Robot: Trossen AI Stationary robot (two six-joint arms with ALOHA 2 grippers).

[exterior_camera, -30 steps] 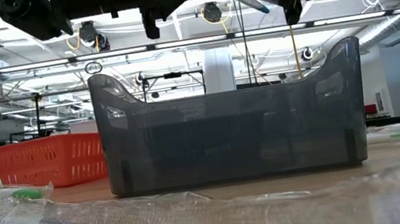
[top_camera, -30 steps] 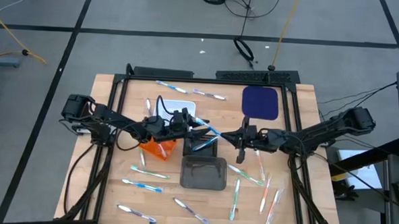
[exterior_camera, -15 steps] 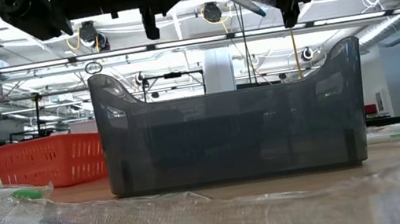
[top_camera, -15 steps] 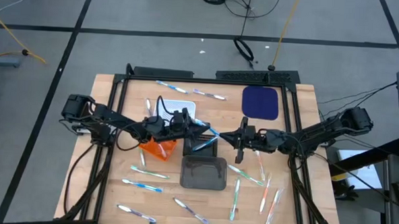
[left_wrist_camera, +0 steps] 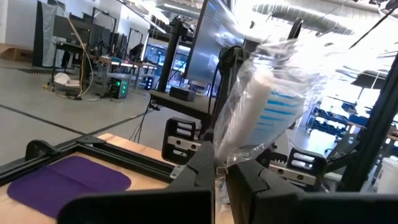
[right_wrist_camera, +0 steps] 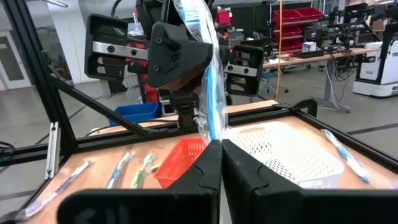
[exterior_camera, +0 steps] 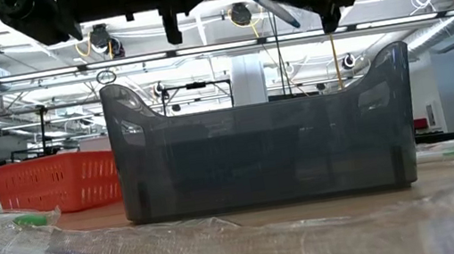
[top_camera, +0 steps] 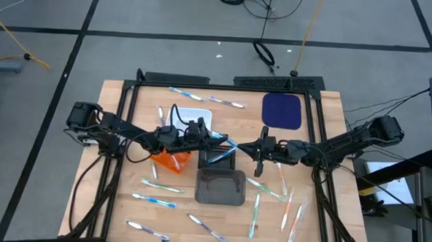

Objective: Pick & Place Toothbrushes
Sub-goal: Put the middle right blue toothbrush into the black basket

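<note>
A toothbrush (top_camera: 229, 144) with blue accents, in a clear wrapper, hangs in the air between my two grippers, above the dark grey tray (top_camera: 220, 185). My left gripper (top_camera: 215, 141) is shut on it from the left and my right gripper (top_camera: 247, 148) from the right. The low view shows the toothbrush (exterior_camera: 262, 1) slanting, high over the tray (exterior_camera: 261, 144). Other wrapped toothbrushes (top_camera: 154, 200) lie flat on the wooden table around the tray. My left gripper pinches the clear wrapper (left_wrist_camera: 231, 155) at one end of the toothbrush between its two fingers, coming about level from the table's left. The wrapped brush stands out beyond the fingertips, clear of the table. My right gripper pinches the wrapped toothbrush (right_wrist_camera: 210, 127) between its two shut fingers, about level from the table's right. The brush runs on from the fingertips toward my left gripper (right_wrist_camera: 180, 56), clear of the tray.
An orange basket (top_camera: 172, 160) and a white basket (top_camera: 190, 120) stand left of the tray, behind my left arm. A purple mat (top_camera: 282, 111) lies at the far right. Black frame rails (top_camera: 225, 83) border the table.
My left gripper has shut on the toothbrush's end while staying in place. My right gripper has kept its hold, and the toothbrush stays in the air between the two.
</note>
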